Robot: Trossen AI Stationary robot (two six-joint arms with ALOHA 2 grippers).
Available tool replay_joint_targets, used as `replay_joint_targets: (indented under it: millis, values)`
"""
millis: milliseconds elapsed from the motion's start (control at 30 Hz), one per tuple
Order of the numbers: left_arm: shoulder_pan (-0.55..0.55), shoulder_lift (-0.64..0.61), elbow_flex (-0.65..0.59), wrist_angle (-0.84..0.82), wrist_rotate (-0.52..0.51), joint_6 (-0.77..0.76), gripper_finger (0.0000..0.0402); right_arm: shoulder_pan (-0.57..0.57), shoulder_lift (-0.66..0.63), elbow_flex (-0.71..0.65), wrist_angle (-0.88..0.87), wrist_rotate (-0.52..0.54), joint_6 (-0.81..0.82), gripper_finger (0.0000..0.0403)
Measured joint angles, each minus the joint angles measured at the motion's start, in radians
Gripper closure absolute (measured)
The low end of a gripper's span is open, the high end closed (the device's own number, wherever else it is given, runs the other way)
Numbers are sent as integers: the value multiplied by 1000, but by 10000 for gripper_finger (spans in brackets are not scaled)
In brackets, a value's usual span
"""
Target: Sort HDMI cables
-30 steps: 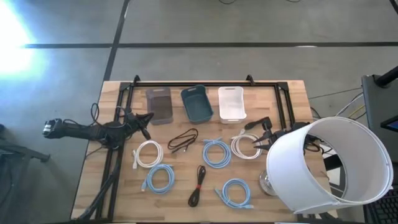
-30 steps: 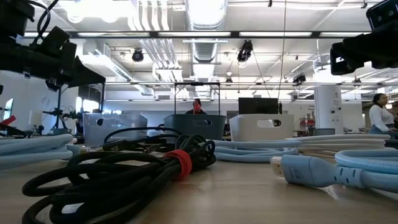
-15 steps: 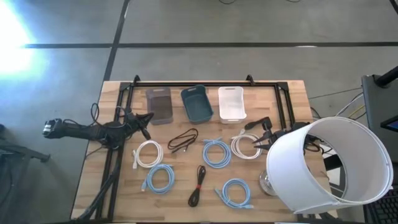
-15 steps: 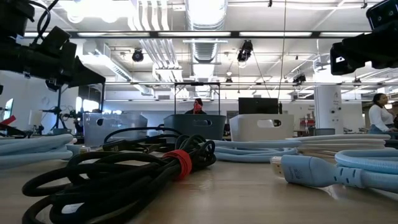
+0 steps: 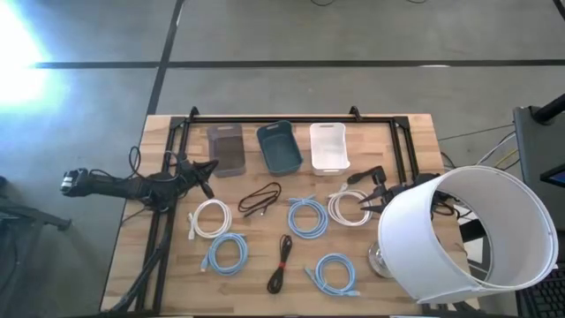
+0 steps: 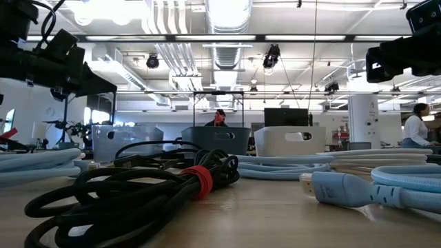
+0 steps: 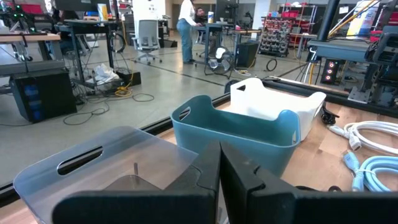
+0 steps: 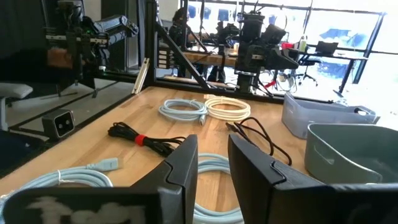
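Observation:
Several coiled HDMI cables lie flat on the wooden table. Two are white. Three light blue coils show. One black cable lies loose, and a black bundle has a red tie. My left gripper hovers shut beside the grey bin. My right gripper hangs with a small gap between its fingers, at the right edge of the right-hand white coil, touching nothing.
Three bins stand in a row at the far side: grey translucent, blue and white. A black frame runs along the far edge and down both sides. A large white lampshade-like cylinder hides the table's right near corner.

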Motion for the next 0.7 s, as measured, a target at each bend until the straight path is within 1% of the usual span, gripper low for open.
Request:
replay_joint_targets:
  millis: [100,167,233,367,433,500,700]
  values:
    - [0,0,0,0,0,0,390,0,0,0,2,2,-82,314]
    - [0,0,0,0,0,-2,390,0,0,0,22,1,-90,317]
    - [0,0,0,0,0,-13,390,0,0,0,51,1,-29,321]
    - [0,0,0,5,0,-11,390,0,0,0,98,1,191,330]
    - [2,0,0,6,-4,16,390,0,0,0,135,7,227,333]
    - [2,0,0,5,-2,36,390,0,0,0,158,8,213,335]
    - [2,2,0,5,7,45,390,0,0,0,253,28,1,328]
